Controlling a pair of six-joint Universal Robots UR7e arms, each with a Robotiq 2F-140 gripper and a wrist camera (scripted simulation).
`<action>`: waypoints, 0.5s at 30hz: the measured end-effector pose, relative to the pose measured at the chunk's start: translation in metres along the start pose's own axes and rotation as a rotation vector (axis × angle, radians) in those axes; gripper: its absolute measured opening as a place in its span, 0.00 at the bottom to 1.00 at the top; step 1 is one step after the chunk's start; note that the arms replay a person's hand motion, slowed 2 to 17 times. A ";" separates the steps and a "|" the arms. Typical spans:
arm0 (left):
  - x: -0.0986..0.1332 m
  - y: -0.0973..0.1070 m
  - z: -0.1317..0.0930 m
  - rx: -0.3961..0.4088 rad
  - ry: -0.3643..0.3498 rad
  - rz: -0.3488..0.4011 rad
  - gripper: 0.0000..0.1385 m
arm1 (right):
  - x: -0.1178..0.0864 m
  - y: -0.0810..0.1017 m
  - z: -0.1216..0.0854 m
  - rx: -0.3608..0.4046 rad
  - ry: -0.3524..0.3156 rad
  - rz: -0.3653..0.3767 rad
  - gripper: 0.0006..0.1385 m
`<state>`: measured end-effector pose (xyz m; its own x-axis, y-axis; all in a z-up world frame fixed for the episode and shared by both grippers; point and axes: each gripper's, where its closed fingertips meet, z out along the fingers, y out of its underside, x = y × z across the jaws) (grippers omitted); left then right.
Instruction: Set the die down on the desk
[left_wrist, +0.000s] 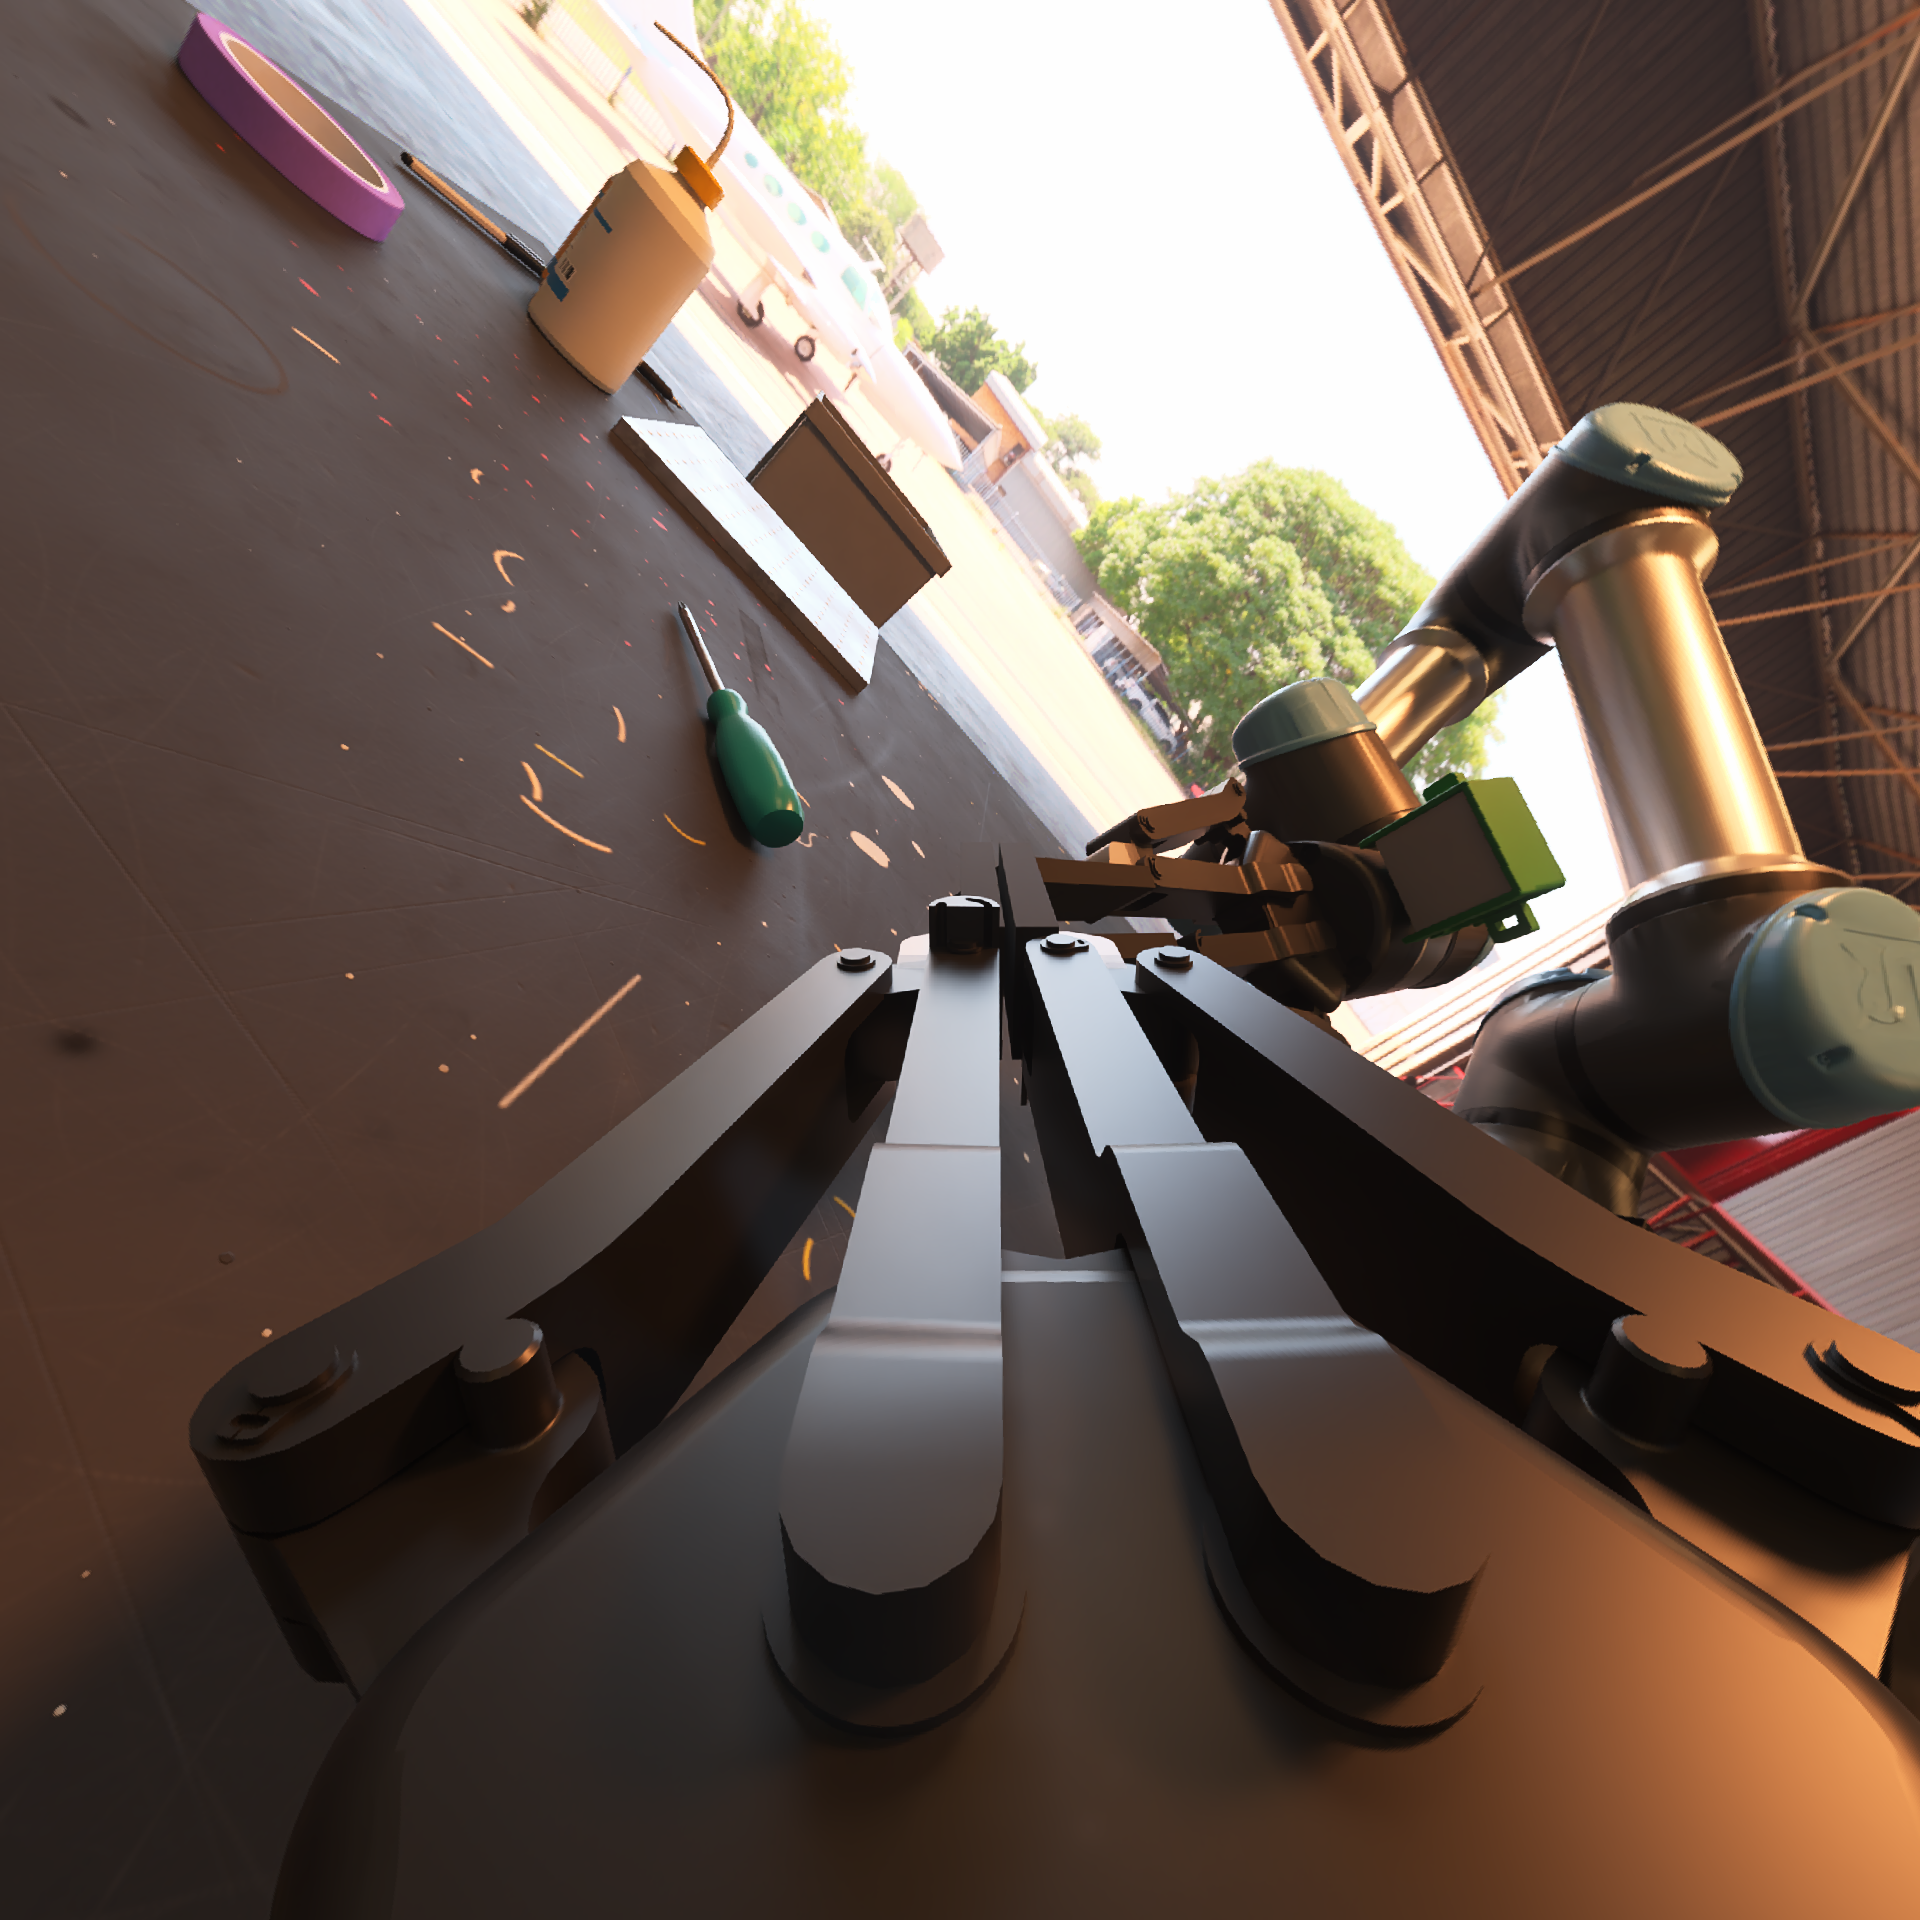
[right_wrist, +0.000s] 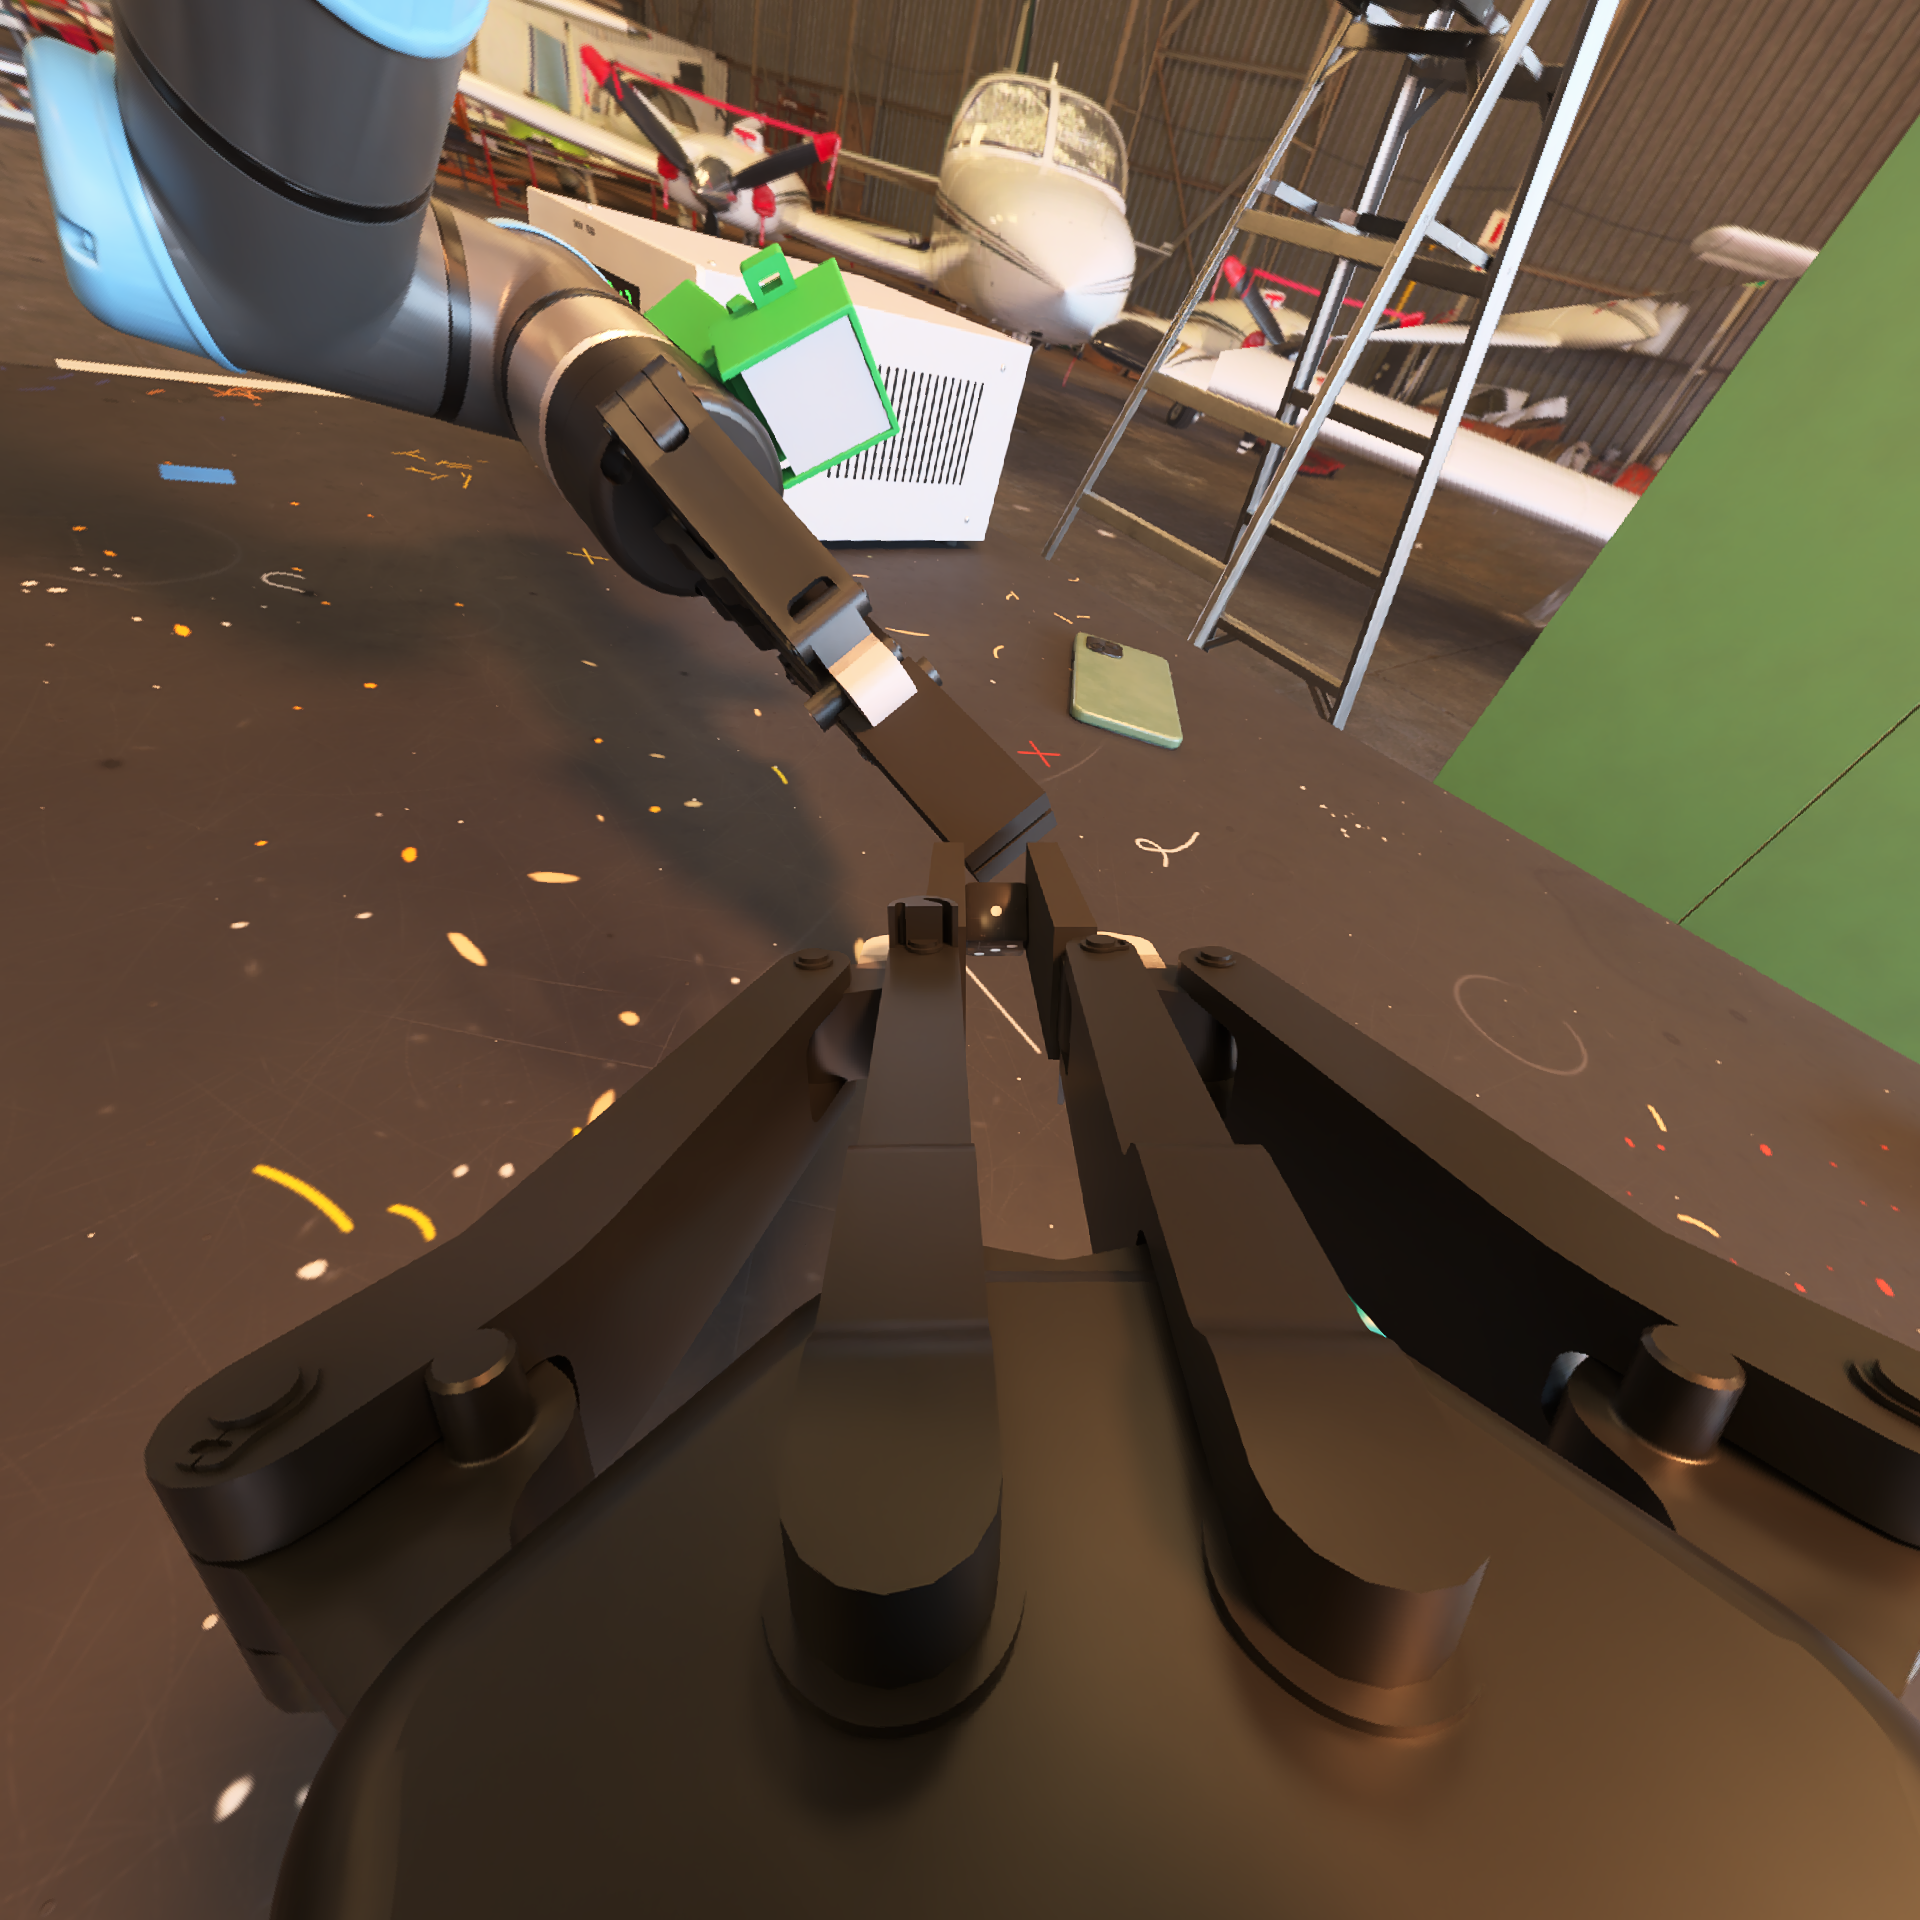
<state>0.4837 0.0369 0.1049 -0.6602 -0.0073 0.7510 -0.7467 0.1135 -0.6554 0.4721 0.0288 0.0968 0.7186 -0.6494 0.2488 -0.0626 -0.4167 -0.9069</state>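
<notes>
In the right wrist view, my right gripper (right_wrist: 992, 904) is shut on a small dark die (right_wrist: 994, 914) with a pale pip, held at its fingertips over the dark desk (right_wrist: 520, 790). How high it is above the desk cannot be told. My left gripper (right_wrist: 1006, 834) reaches in from the upper left, shut, with its tip just above the die. In the left wrist view, my left gripper (left_wrist: 1013, 930) has its fingers pressed together. The right gripper (left_wrist: 1086, 873) sits right behind its tip, and the die is hidden there.
On the desk (left_wrist: 312, 935) lie a green-handled screwdriver (left_wrist: 753, 769), a flat board (left_wrist: 748, 540), a brown box (left_wrist: 852, 509), a cream bottle (left_wrist: 623, 270), a pencil (left_wrist: 468, 208) and a purple tape roll (left_wrist: 291, 125). A green phone (right_wrist: 1127, 691) lies beyond the grippers, beside a green panel (right_wrist: 1714, 623).
</notes>
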 end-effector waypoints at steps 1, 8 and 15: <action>0.000 0.001 0.001 -0.004 -0.004 0.009 0.01 | 0.000 0.000 -0.001 -0.001 0.000 0.002 0.11; 0.000 0.003 0.007 -0.033 -0.071 0.099 0.03 | 0.000 0.005 -0.006 -0.013 0.002 0.029 0.11; 0.000 -0.002 0.006 -0.032 -0.120 0.170 0.07 | 0.002 0.015 -0.012 -0.053 0.001 0.043 0.11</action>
<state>0.4851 0.0304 0.1058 -0.7829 -0.1030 0.6136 -0.6220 0.1541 -0.7677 0.4644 0.0133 0.0876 0.7139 -0.6679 0.2106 -0.1296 -0.4215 -0.8975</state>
